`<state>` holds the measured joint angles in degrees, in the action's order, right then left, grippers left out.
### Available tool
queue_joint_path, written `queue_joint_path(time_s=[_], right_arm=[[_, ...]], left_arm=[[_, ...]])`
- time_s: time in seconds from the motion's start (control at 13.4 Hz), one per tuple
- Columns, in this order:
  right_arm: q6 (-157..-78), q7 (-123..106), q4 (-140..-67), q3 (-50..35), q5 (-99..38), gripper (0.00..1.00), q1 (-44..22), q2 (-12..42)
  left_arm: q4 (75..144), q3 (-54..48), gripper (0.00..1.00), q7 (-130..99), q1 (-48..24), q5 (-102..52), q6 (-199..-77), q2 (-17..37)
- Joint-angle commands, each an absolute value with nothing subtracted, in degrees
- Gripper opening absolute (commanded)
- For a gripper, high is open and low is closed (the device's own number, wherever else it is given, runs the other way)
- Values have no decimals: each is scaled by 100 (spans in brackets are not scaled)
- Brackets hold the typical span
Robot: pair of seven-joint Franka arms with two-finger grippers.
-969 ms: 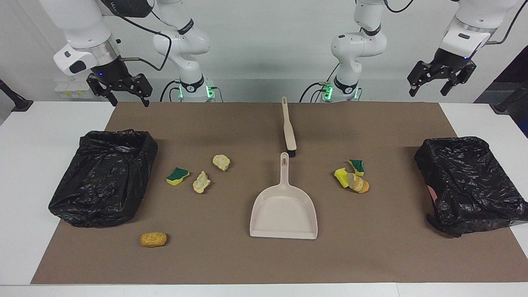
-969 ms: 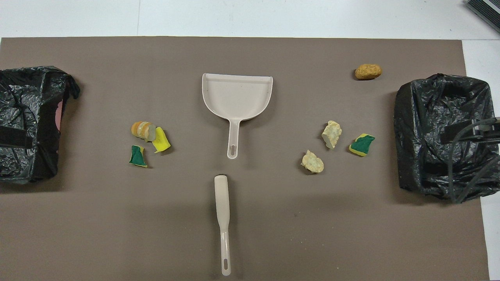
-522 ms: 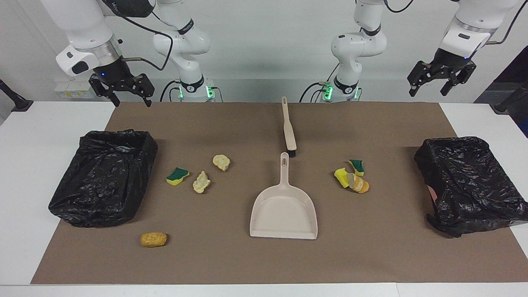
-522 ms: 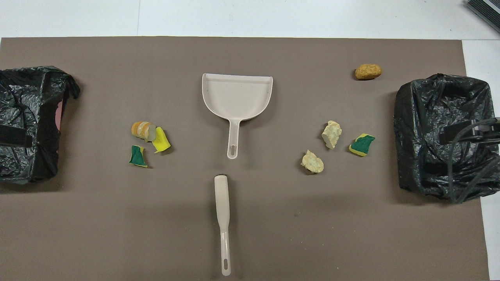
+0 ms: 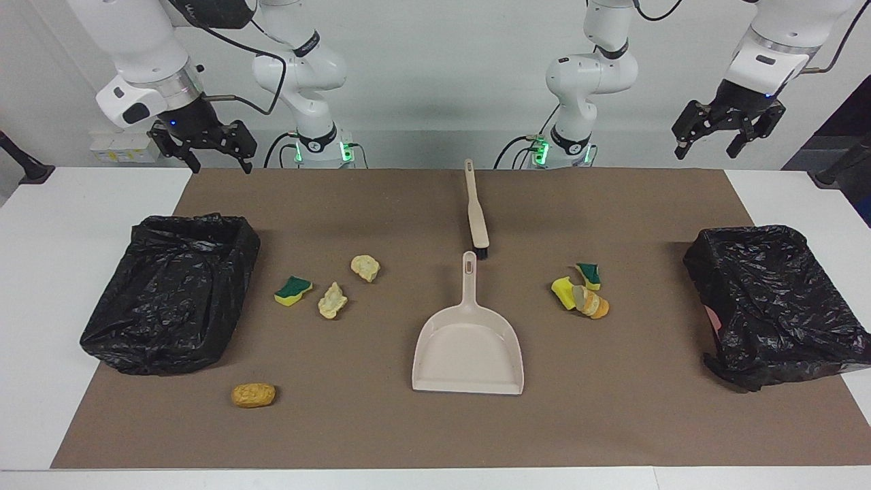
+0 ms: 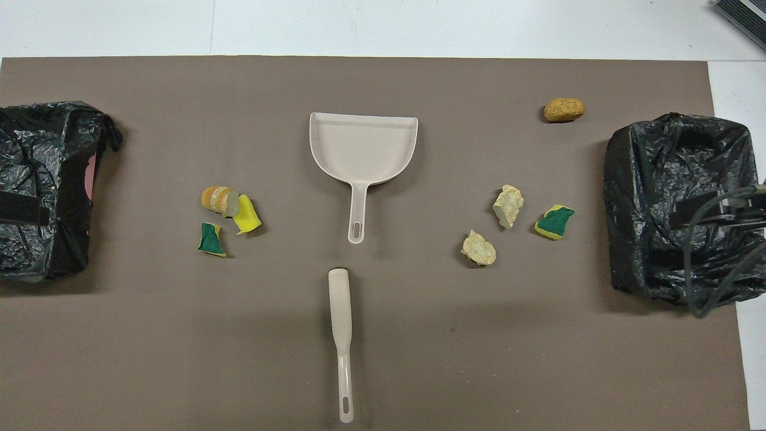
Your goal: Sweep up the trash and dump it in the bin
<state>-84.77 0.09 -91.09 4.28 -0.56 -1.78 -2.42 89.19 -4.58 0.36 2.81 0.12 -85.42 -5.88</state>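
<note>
Centrally, dustpan [image 5: 468,350] amid scattered trash [image 5: 331,300]

- Cut by the overhead picture's edge: black plastic-lined bin [image 6: 42,185] at the left arm's end of the table, only part showing.
- Crossed by the right gripper and its dark cable in the overhead picture: black plastic-lined bin [image 6: 670,203] at the right arm's end, part of its inside covered.
- Hidden under its beige plastic back: bristles of the long-handled brush [image 5: 476,211], only a dark tuft showing.
- Close together but countable: yellow, green and orange sponge and foam scraps [image 5: 582,292] in one cluster.
- Cut off at the facing picture's top: both white arms' upper links.
</note>
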Motion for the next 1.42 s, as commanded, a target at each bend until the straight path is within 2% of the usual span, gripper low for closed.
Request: queue_joint_path(time_s=[0.0,0.37,0.75,1.12,1.34], right_arm=[[-8394,44,-9167,378,-9,100,-141,-343],[-8226,105,-9053,186,-114,100,-281,-220],[-8323,123,-8465,-262,-70,100,-299,535],[-9297,640,-8402,-396,-88,100,-974,1141],[-9999,1325,-8420,-396,-114,100,-1352,1554]], left_arm=[[8965,-457,100,-9,299,-18,-8525,-633],[8956,-457,100,-9,299,-18,-8525,-633],[9175,-466,100,-44,290,-26,-8578,-755],[9562,-466,100,-62,255,-26,-8604,-949],[10062,-501,100,-53,202,-35,-8709,-1142]])
